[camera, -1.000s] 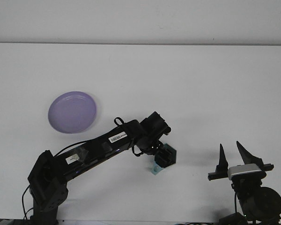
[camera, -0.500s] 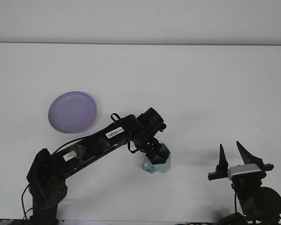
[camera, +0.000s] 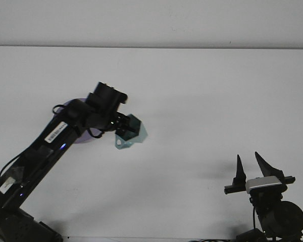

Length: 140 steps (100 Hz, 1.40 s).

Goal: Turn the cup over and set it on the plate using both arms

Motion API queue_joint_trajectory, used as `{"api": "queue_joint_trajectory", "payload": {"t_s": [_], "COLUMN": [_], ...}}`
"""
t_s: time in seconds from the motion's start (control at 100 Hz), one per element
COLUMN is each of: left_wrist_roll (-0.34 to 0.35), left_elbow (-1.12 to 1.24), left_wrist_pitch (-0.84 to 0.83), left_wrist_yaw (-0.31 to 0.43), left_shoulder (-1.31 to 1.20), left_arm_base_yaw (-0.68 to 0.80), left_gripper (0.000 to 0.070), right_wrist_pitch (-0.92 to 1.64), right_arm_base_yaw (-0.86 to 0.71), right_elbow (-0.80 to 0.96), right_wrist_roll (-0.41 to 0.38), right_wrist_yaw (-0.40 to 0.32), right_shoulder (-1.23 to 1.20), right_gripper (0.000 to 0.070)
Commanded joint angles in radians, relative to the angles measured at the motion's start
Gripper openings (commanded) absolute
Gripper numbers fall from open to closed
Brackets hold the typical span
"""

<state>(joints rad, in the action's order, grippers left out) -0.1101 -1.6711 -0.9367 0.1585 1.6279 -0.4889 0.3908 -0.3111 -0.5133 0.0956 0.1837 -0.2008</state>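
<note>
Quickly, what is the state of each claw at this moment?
Left claw: closed on the translucent teal plastic cup, lifted off the table.
Right claw: open, holding nothing.

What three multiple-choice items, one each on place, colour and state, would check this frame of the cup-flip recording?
1. Where is the cup?
A. flat on the table by the right gripper
B. held off the table by the left gripper, beside the plate
C. standing on the plate's middle

2. What colour is the plate?
A. purple
B. yellow
C. red

3. How does the right gripper stand?
A. shut on the cup
B. shut on the plate
C. open and holding nothing

Answers: 1 B, the left gripper grips the teal cup, tilted, right of the plate. 2 A, a purple edge shows behind the left arm. 3 C, its fingers are spread with nothing between.
</note>
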Motion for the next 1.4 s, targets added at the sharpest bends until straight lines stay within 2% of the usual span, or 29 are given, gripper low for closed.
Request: {"api": "queue_joint_trajectory", "payload": {"t_s": [0.0,0.24,0.45,0.6,0.97,1.15,1.24,1.26,1.29,1.39], "left_wrist_roll": [0.029,0.149,0.184,0.215,0.223,0.230,0.230,0.230,0.229,0.229], "left_elbow": [-0.023,-0.023,-0.023,-0.023,-0.023,-0.023,-0.023,-0.023,-0.023,-0.024], "left_wrist_pitch": [-0.021,-0.078,-0.050,-0.035,0.041,0.057,0.059,0.060,0.064,0.068], "left_wrist_yaw": [-0.006,-0.024,-0.029,-0.035,-0.066,-0.137,-0.139,-0.139,-0.139,-0.136], "left_shoulder": [-0.004,-0.018,0.055,0.132,0.287,0.304,0.304,0.304,0.304,0.298], "left_arm_base_yaw": [0.074,0.359,0.510,0.548,0.552,0.552,0.552,0.552,0.552,0.552], "left_gripper": [0.0013,0.0013,0.0013,0.0013,0.0013,0.0013,0.0022,0.0039,0.0104,0.0515], "right_wrist_pitch": [-0.010,-0.010,-0.009,-0.009,-0.008,-0.008,-0.008,-0.008,-0.008,-0.008], "right_arm_base_yaw": [-0.002,-0.002,-0.002,-0.002,-0.002,-0.002,-0.002,-0.002,-0.002,-0.002], "right_elbow": [-0.009,-0.009,-0.009,-0.009,-0.009,-0.009,-0.009,-0.009,-0.009,-0.009], "right_wrist_roll": [-0.021,-0.021,-0.021,-0.021,-0.021,-0.021,-0.021,-0.021,-0.021,-0.021], "right_wrist_yaw": [0.000,0.000,0.000,-0.001,-0.003,-0.003,-0.003,-0.003,-0.003,-0.003], "right_shoulder": [-0.003,-0.003,-0.003,-0.003,-0.003,-0.003,-0.003,-0.003,-0.003,-0.003], "right_gripper": [0.0337,0.0337,0.0337,0.0337,0.0337,0.0337,0.0337,0.0337,0.0337,0.0337]}}
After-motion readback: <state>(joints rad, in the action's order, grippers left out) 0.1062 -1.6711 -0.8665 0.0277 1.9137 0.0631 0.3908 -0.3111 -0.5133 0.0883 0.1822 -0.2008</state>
